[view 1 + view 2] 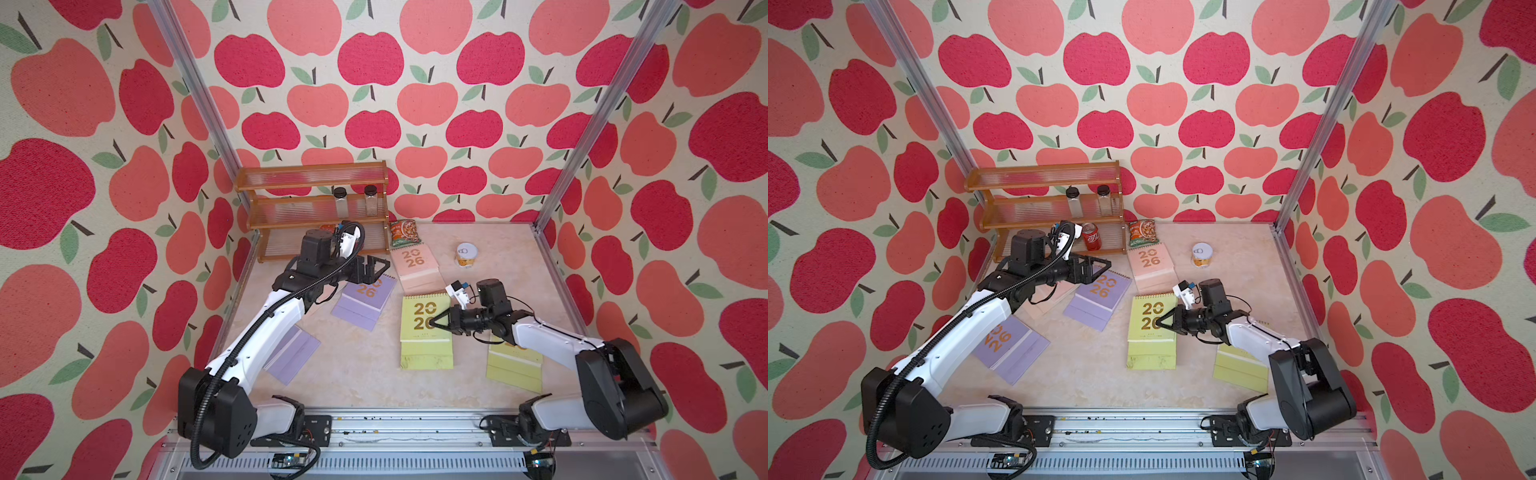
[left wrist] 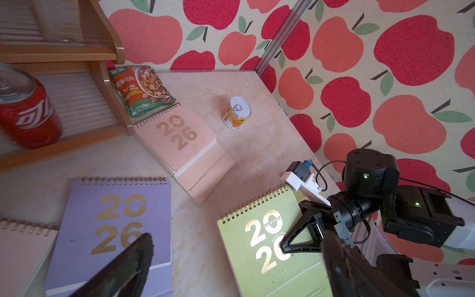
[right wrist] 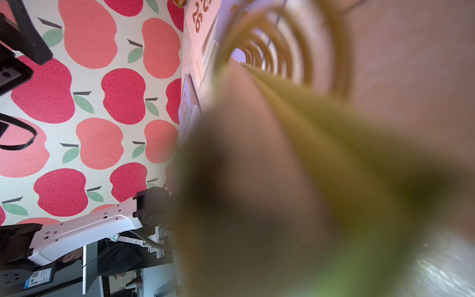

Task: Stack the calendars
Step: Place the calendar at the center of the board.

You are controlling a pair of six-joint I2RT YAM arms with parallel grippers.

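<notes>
— Centre of the counter [image 1: 365, 386]: my right claw [image 1: 434, 322] pinches the yellow-green calendar [image 1: 415, 338]; left claw [image 1: 376, 269] hangs wide above a lilac calendar [image 1: 365, 301].
— Next?
— I'd shift it a little toward the front and let go.

The left arm [image 1: 266, 332] reaches from its near-left base toward the far middle. Its left gripper [image 1: 371, 269] points right with the jaws spread wide. The right arm [image 1: 548, 336] stretches low from the near right toward the centre. Its right gripper [image 1: 435, 322] points left, jaws pinched together to a point.
</notes>
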